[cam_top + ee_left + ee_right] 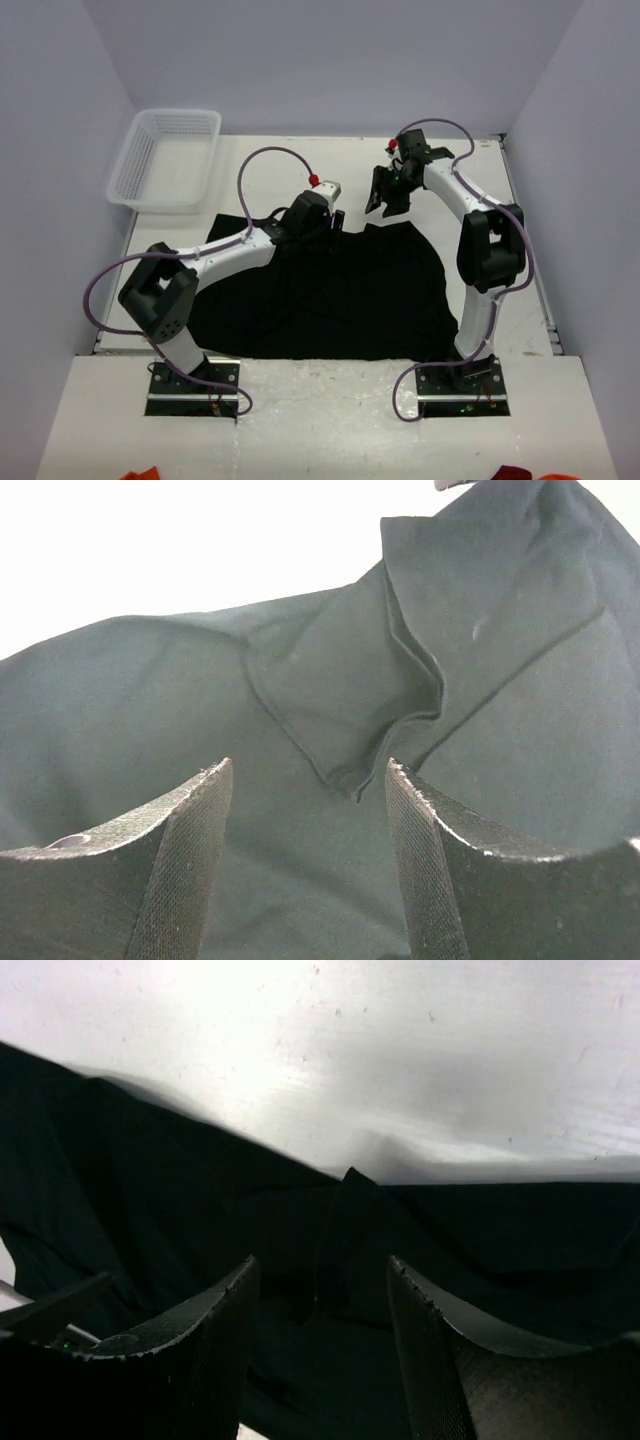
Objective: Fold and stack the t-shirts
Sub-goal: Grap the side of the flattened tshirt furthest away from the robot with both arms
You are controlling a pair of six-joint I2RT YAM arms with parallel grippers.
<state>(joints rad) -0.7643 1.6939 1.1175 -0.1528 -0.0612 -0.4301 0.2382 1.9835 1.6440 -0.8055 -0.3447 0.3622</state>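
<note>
Your left tool (310, 770) gapes empty over the t-shirt's (330, 680) folded edge. Your right tool (320, 1265), also parted, hovers above its far edge.

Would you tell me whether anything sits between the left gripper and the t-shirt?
Nothing visible does. The left gripper hangs open directly over the t-shirt, with only cloth showing between its jaws. The basket sits apart at the far left corner.

T-shirt (340, 300): spread on the table (450, 170), centre, between the two arms. Basket (208, 162): far left corner, behind and left of the t-shirt, apart from it. Left gripper (335, 217) over the t-shirt's far edge; right gripper (386, 194) to its right, just behind that edge.
</note>
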